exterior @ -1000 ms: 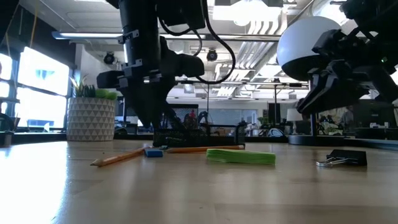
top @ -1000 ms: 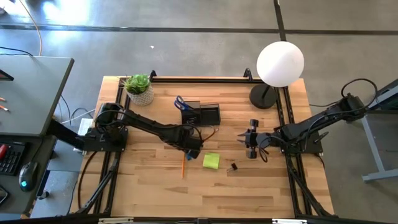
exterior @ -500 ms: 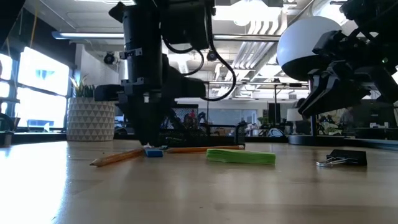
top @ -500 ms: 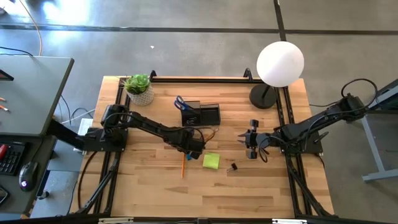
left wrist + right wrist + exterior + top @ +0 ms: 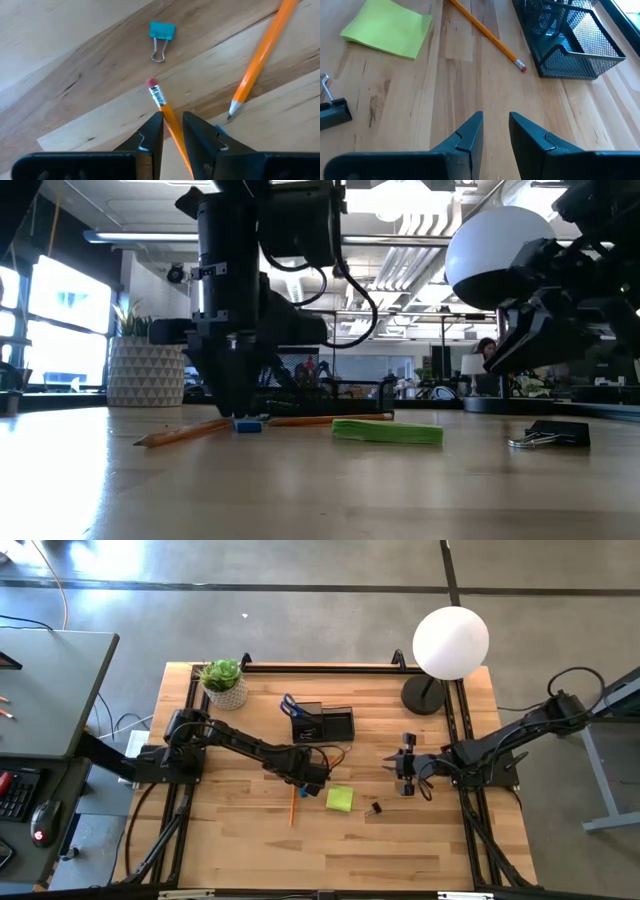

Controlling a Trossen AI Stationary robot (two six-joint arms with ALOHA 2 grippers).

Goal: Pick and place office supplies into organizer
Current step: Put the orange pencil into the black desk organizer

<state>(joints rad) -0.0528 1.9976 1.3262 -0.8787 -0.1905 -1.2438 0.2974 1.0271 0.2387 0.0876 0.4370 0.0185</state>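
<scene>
My left gripper (image 5: 312,780) stands point-down at mid-table, part open over an orange pencil (image 5: 185,433) that lies flat with its tip toward the near edge. A second orange pencil (image 5: 260,55) lies beside it, and its eraser end (image 5: 520,65) is near the black mesh organizer (image 5: 322,725). The organizer holds blue-handled scissors (image 5: 289,704). A blue binder clip (image 5: 161,32) lies just past the first pencil's eraser. The yellow-green sticky pad (image 5: 339,799) and a black binder clip (image 5: 375,808) lie to the right. My right gripper (image 5: 388,760) hovers open to their right with nothing between its fingers. My left gripper straddles the pencil a short way back from its eraser end (image 5: 167,112), between the two fingers. The fingers (image 5: 152,132) come from above, pointing down, and lie slantwise across the pencil. The pencil rests on the table along its whole length.
A potted plant (image 5: 223,683) stands at the far left corner. A lamp with a white globe (image 5: 450,640) and a black round base (image 5: 423,695) stands at the far right. Bare wood lies along the near edge.
My left gripper has come down onto the table over the pencil. The pencil's pointed end has slid a little along the table. My right gripper has kept still.
</scene>
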